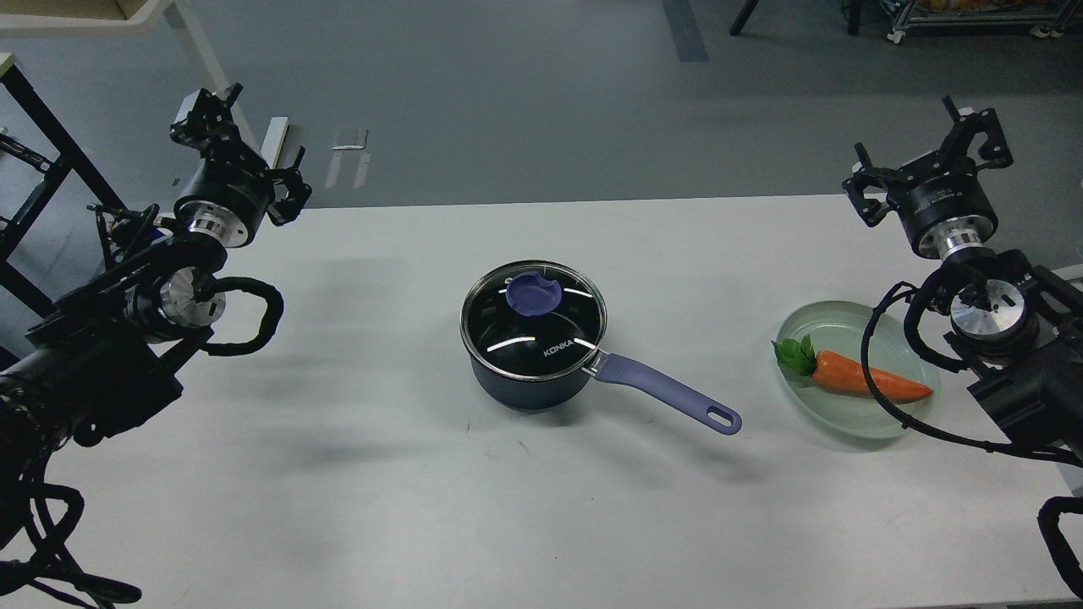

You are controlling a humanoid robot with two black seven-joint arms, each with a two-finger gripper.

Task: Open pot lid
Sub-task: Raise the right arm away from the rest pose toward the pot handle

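The pot is seated mid-surface, the lid closed flush on its rim, purple knob toward the far side. The left gripper and right gripper are raised at the far corners, well apart from the pot; both are seen with fingers spread and empty. Risks noted – the knob is small and smooth, so an off-centre pinch could slip. A tilted lift could catch the rim and drag the unrestrained pot. The long handle points toward the plate holding the carrot – a swing could strike it
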